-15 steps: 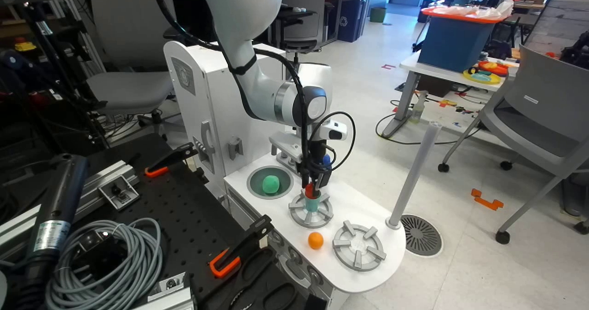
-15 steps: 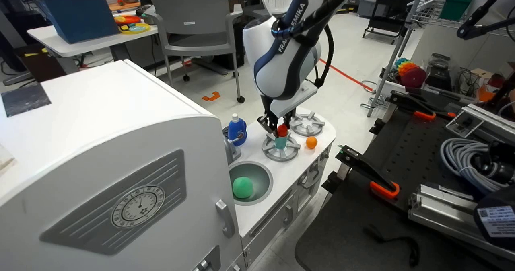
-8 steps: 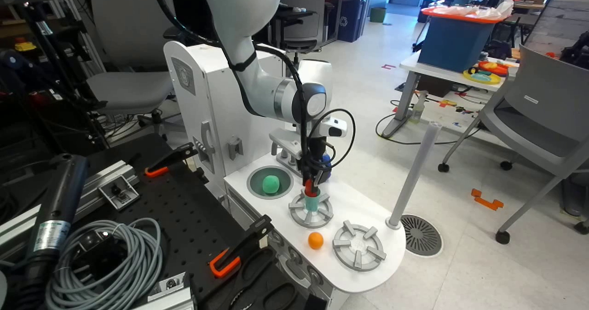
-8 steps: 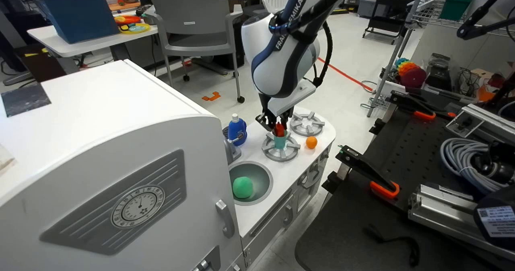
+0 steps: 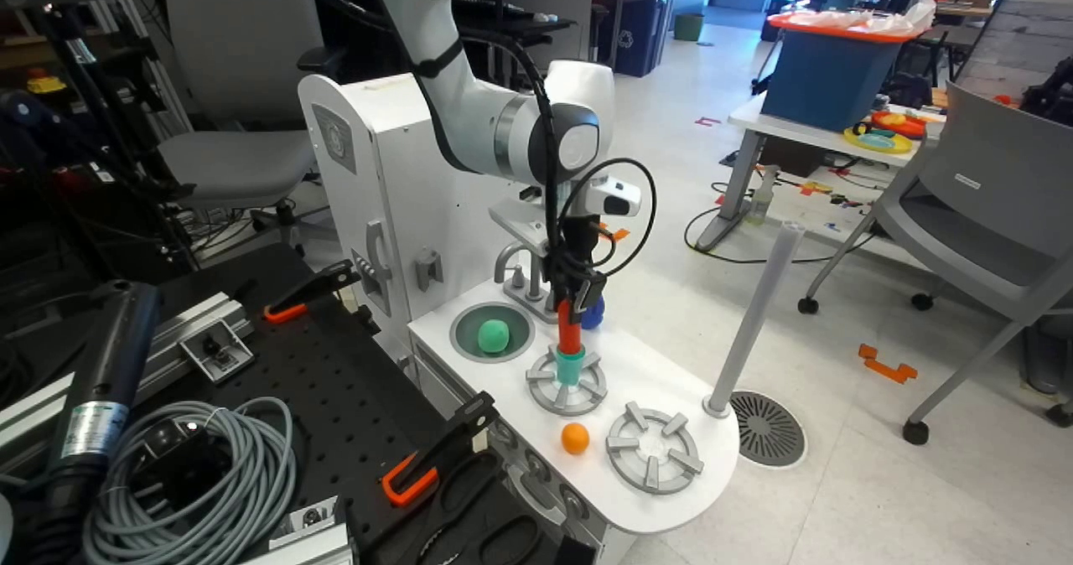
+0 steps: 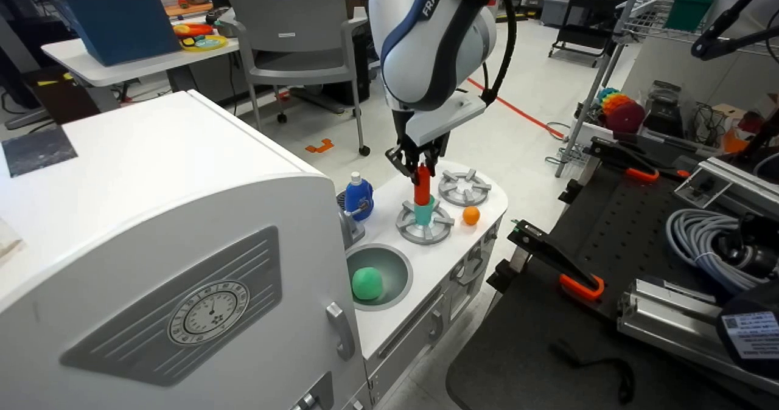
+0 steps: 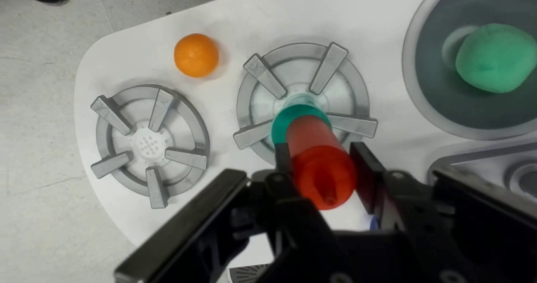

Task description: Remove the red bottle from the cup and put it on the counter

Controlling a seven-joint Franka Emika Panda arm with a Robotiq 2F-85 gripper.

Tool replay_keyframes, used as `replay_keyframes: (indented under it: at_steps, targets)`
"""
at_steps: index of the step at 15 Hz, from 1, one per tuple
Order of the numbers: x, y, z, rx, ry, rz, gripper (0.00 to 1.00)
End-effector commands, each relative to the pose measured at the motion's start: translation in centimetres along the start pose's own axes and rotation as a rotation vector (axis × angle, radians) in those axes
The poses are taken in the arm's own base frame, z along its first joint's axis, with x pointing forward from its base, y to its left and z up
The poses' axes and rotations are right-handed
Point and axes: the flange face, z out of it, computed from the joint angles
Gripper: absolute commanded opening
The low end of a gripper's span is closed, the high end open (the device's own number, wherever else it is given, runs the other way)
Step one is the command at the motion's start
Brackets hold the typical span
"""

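The red bottle (image 6: 422,186) stands upright in my gripper (image 7: 322,165), with the fingers on either side of its upper part. Most of it shows above the teal-green cup (image 6: 424,214). In an exterior view the bottle (image 5: 570,334) has its lower end at the cup's rim; I cannot tell whether it is still slightly inside. The cup (image 5: 569,370) stands on a grey burner (image 5: 545,397) on the white counter (image 5: 662,372). In the wrist view the bottle (image 7: 323,178) covers part of the cup (image 7: 280,127).
An orange ball (image 7: 196,55) lies between the two burners near the counter's edge. A green ball (image 7: 497,58) lies in the sink (image 6: 398,276). A blue bottle (image 6: 359,197) stands behind the cup. An upright grey pole (image 5: 754,322) rises at the counter's rounded end.
My gripper has moved up with the red bottle in it, and much more of the bottle now shows above the cup. The cup stays on the burner.
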Motion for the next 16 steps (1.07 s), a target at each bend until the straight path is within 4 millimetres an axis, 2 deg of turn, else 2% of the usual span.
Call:
replay_keyframes:
  at_steps: [1, 5, 9, 13, 16]
  targets:
    - [-0.3, 2.3, -3.2, 0.047, -0.002, 0.054, 0.14]
    - [1.6, 5.3, -5.6, 0.106, 0.018, 0.146, 0.14]
    - [4.4, 8.6, -6.2, 0.17, 0.026, 0.243, 0.14]
    - [6.1, 10.0, -4.5, 0.2, -0.014, 0.306, 0.14]
    - [7.3, 10.2, -1.7, 0.192, -0.056, 0.358, 0.14]
